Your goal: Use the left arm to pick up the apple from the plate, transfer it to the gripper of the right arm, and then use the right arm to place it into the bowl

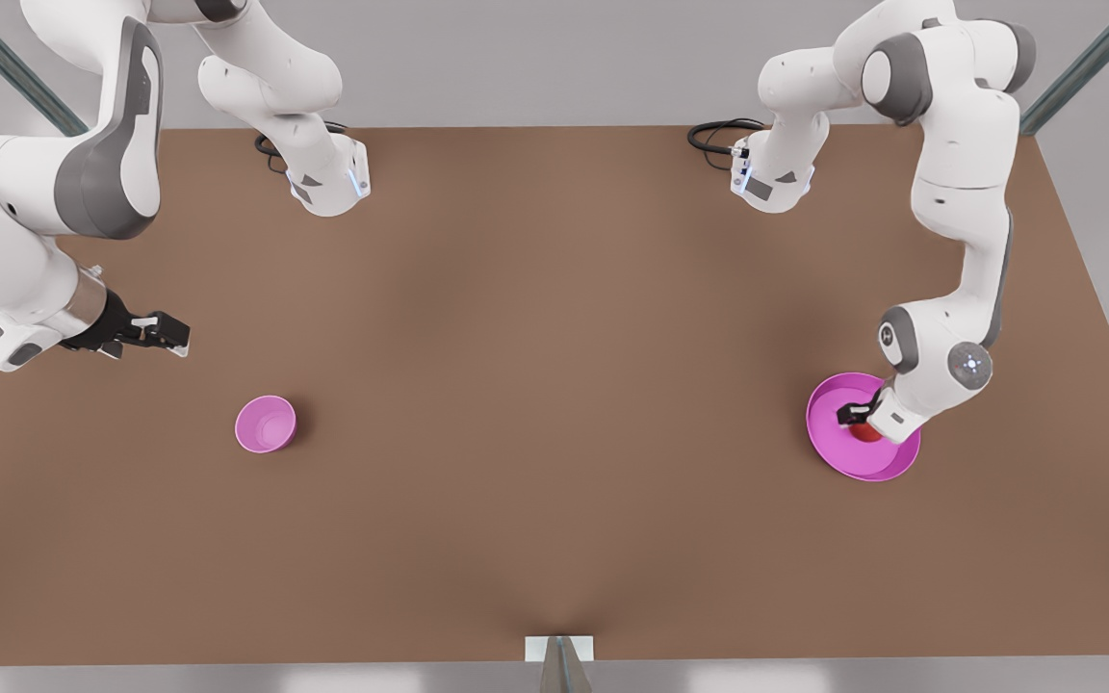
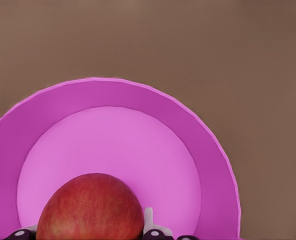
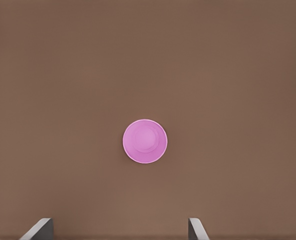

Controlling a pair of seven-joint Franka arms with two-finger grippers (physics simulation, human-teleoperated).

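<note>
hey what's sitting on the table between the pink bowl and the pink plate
Nothing: in the front view, only bare brown table runs from the bowl to the plate.

apple [image 1: 866,432] on plate [image 1: 838,450], front view's right | bowl [image 1: 265,423] well apart, left

No legible txt or labels.

A brown table [image 1: 535,404] carries everything. In the front view the small pink bowl [image 1: 266,423] stands on it at about nine o'clock from the table's middle, and the wide pink plate [image 1: 838,452] lies at about three o'clock, well apart from the bowl.
</note>
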